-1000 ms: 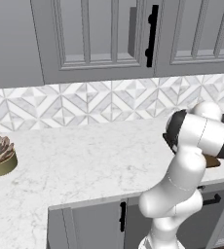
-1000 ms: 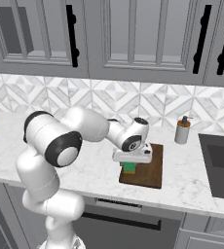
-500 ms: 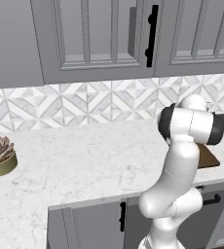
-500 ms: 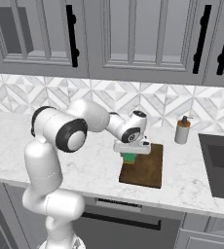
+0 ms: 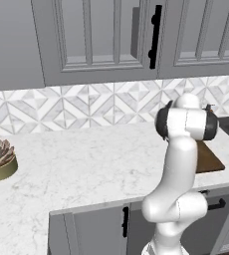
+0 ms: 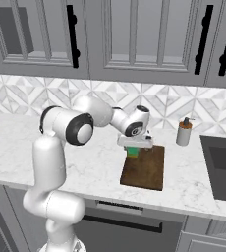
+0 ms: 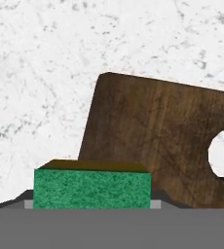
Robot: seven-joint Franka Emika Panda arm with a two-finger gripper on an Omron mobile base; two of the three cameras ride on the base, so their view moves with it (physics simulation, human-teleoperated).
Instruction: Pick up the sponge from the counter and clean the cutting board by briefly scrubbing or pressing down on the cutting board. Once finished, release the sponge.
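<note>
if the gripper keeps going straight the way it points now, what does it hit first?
Probably the cutting board. The gripper, shut on the sponge, points down at the board's end near the backsplash, so the sponge would touch wood first. The gap between sponge and board is hard to judge; bare counter lies just beside.

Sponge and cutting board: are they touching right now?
Cannot tell. Right base view shows the sponge in the gripper over the cutting board's far edge; no view shows contact.
</note>
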